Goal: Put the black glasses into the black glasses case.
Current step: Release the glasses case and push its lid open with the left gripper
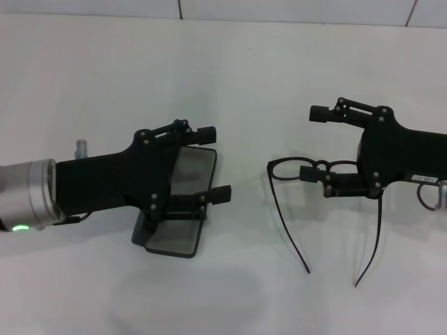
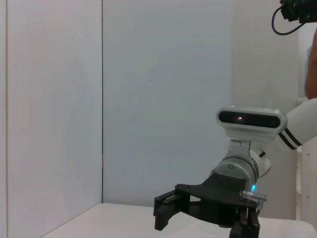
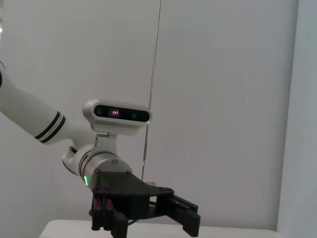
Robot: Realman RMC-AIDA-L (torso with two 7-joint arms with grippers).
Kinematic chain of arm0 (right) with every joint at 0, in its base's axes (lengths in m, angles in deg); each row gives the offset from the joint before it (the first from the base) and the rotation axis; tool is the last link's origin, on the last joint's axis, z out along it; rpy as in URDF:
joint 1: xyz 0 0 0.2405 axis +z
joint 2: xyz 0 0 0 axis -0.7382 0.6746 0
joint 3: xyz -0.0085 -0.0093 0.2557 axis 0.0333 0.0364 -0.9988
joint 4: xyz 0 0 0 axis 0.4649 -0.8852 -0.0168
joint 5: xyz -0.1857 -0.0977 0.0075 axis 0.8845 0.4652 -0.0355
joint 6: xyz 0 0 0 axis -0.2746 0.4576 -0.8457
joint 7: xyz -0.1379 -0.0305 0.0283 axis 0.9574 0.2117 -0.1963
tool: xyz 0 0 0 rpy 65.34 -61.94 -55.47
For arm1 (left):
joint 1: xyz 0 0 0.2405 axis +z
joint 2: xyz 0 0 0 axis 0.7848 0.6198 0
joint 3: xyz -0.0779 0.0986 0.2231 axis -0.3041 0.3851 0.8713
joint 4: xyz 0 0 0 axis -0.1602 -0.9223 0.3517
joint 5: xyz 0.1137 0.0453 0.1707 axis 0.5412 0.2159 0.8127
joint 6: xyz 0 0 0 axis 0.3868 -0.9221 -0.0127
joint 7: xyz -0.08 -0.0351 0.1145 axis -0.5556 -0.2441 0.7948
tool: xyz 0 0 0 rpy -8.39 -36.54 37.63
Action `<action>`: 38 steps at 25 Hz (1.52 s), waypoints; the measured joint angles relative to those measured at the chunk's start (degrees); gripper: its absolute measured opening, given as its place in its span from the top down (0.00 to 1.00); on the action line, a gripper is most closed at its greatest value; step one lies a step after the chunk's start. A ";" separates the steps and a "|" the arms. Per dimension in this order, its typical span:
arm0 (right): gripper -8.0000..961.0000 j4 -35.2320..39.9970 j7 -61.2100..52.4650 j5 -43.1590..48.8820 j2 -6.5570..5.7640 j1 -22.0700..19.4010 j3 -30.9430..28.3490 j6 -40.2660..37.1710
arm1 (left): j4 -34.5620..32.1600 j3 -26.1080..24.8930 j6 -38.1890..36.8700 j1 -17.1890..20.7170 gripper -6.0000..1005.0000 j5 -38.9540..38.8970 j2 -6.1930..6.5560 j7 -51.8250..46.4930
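Left gripper [image 1: 218,162] hangs over the black glasses case [image 1: 187,204] on the left side of the white worktop [image 1: 237,77], its two fingers spread wide and nothing between them. One fingertip [image 1: 207,134] sits above the far edge of the case and the other [image 1: 221,193] above its right edge; neither touches the case. The black glasses case lies open, its grey lining facing up, partly hidden beneath the gripper body.

To the right, well apart from the case, the black glasses [image 1: 297,169] rest on the worktop with their lenses toward the far side and both slim temple arms stretched out toward the robot. The right gripper [image 1: 313,143] is also spread open. Its nearer finger [image 1: 310,174] lies over the bridge and right lens of the frame, while the farther finger [image 1: 320,112] stands clear beyond the glasses, and the frame front lies well below the two; the fingers are not closed on it.

Each wrist view looks across at the other arm: the right gripper [image 2: 167,210] appears in the left wrist view, the left gripper [image 3: 185,218] in the right wrist view, both spread.
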 joint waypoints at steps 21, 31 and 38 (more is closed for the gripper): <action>0.11 0.36 0.00 -0.02 -0.07 -0.46 0.00 0.09 | -7.44 -7.90 5.17 0.21 0.13 3.01 0.34 -27.31; 0.11 0.64 0.00 -0.12 -0.19 -1.65 0.00 -0.09 | -31.50 -8.18 12.37 3.44 0.13 27.99 -4.04 -54.61; 0.11 0.65 0.00 -0.09 0.00 -1.85 0.00 -0.17 | -35.43 -6.88 13.08 3.84 0.13 34.14 -4.95 -61.53</action>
